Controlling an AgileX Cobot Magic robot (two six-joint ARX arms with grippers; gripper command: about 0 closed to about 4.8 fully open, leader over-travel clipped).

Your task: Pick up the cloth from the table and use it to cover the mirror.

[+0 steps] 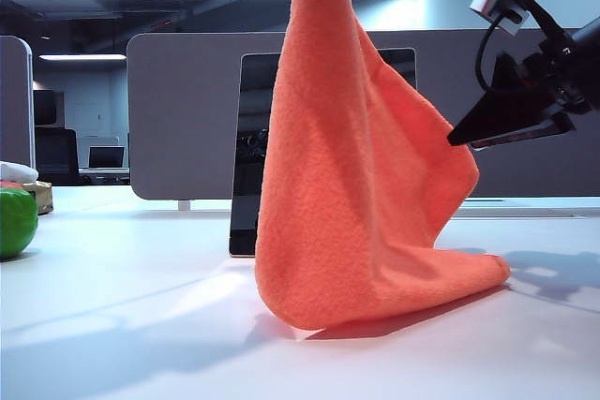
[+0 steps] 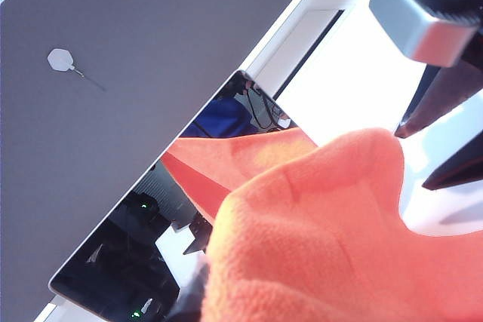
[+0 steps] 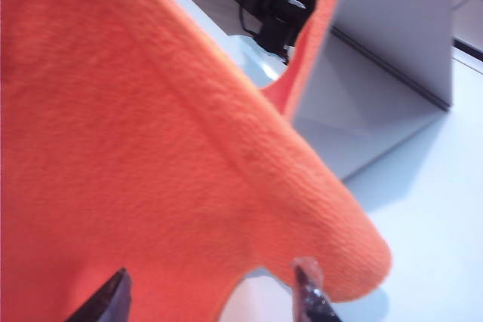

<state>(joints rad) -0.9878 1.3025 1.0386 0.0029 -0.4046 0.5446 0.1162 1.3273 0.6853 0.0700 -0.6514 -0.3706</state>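
Hanging mid-frame in front of the mirror, the cloth is lifted by the out-of-shot left gripper, fingers clamped on its top corner, hem dragging the surface, while the right gripper at right, fingers apart, nears its edge; draping's still left.

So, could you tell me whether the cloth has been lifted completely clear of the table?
No, the cloth hangs from above, but its lower edge rests bunched on the table.

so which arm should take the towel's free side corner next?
Right. The right gripper is open beside the towel's side corner, which lies beyond the right-hand finger in its wrist view. The left gripper, above the frame, already holds the top, in front of the mirror.
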